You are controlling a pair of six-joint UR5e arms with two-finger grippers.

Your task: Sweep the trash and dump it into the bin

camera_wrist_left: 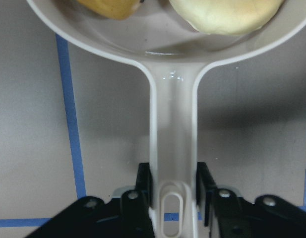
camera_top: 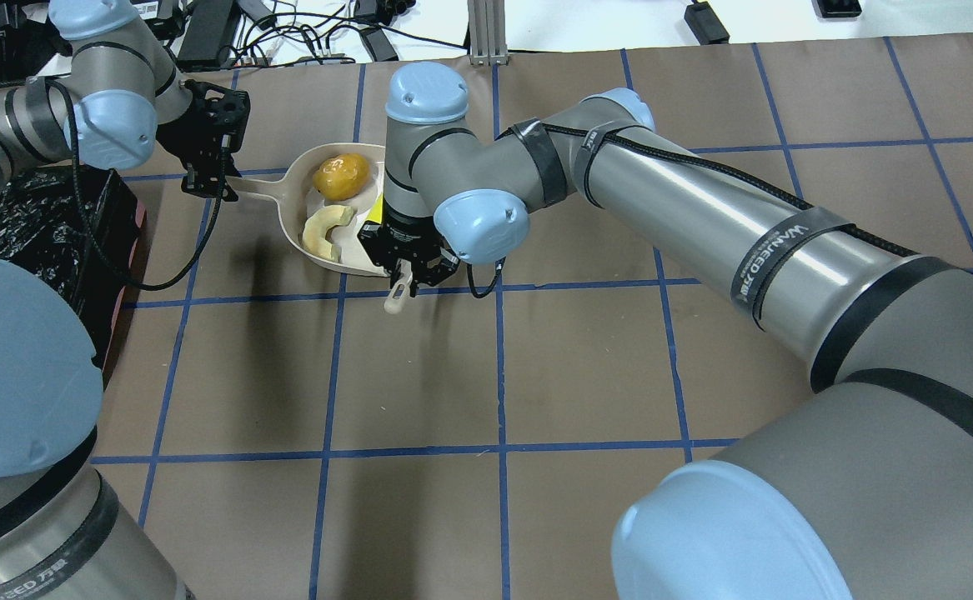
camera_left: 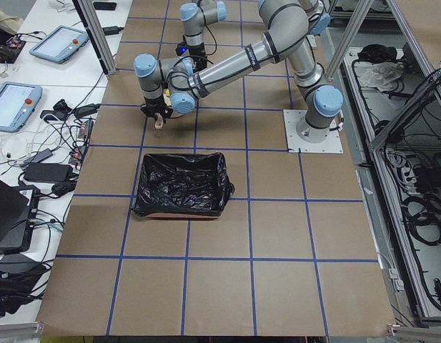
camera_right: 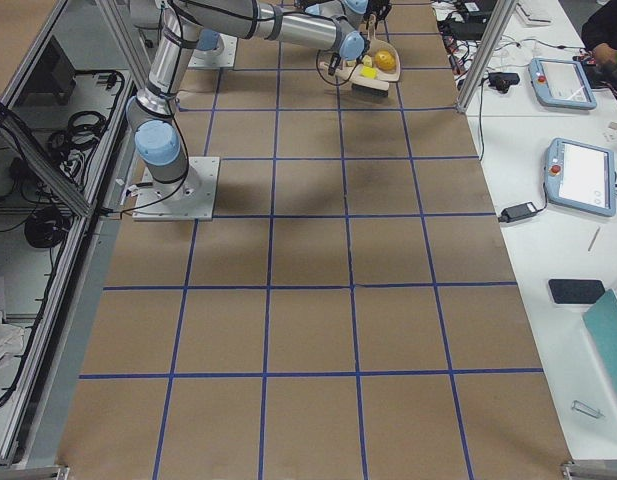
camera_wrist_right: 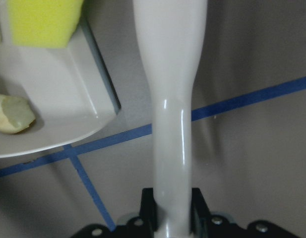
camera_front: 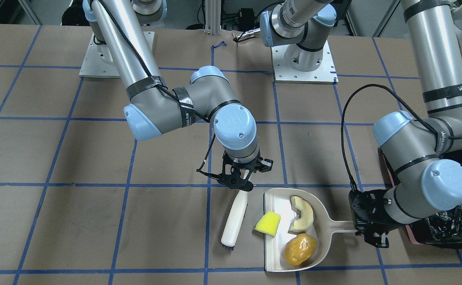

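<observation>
The beige dustpan (camera_front: 294, 233) lies on the table with the golden-brown potato (camera_front: 301, 249) and the pale melon-like slice (camera_front: 303, 213) inside it. The yellow sponge piece (camera_front: 267, 223) sits on the pan's open lip. My left gripper (camera_front: 367, 221) is shut on the dustpan's handle (camera_wrist_left: 172, 144). My right gripper (camera_front: 238, 180) is shut on the white brush (camera_front: 234, 217), which lies just beside the pan's mouth, bristles down at its far end. The bin (camera_front: 448, 221), pinkish with a black bag, stands next to the left gripper, partly hidden by the left arm.
The table is brown with blue tape lines (camera_front: 207, 221). The two arm bases (camera_front: 304, 59) stand at the robot's side of the table. In the exterior left view the bin (camera_left: 181, 184) stands in the near half of the table. Tablets and cables lie on side benches.
</observation>
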